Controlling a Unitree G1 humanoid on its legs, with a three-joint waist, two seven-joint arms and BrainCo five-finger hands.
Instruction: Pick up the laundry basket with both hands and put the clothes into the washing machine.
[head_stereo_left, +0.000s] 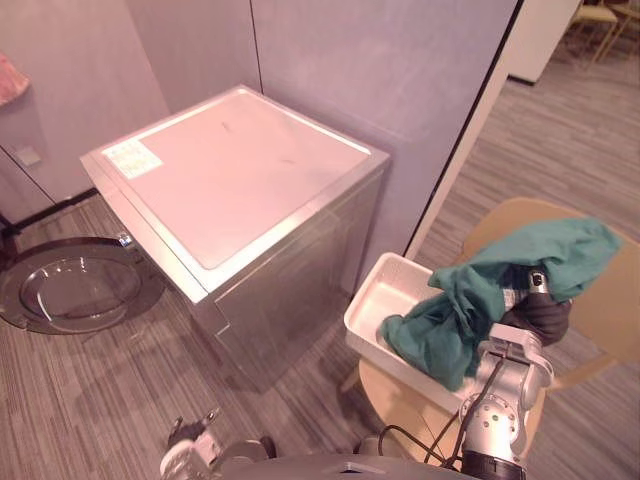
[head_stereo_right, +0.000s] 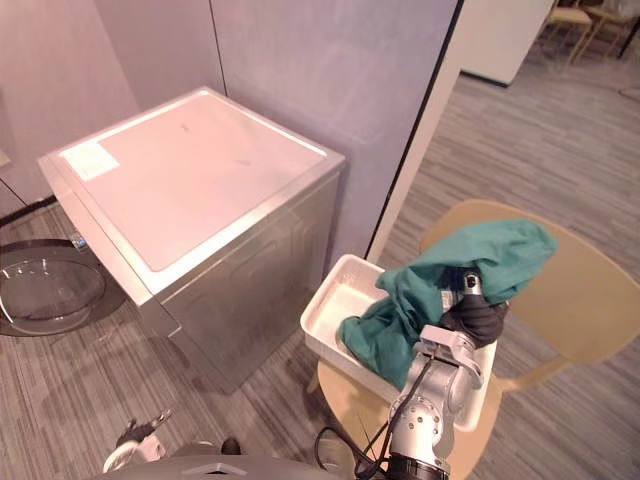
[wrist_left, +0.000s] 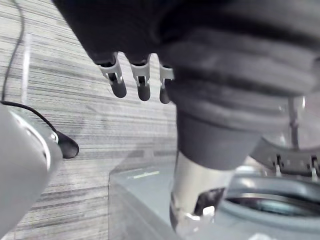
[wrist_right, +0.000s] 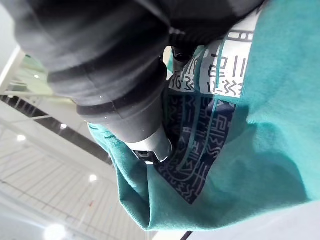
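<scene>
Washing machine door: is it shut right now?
No. The washing machine's round glass door is swung wide open, clear of its front, at the robot's left.

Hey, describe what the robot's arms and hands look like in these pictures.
The right arm is silver-grey, built of rounded jointed segments. Each hand wears a dark ribbed cover over its back and wrist. The left hand has a row of silver fingers with dark rounded tips. The right hand has a dark-sleeved thumb with a silver end, seen beside the teal garment.
</scene>
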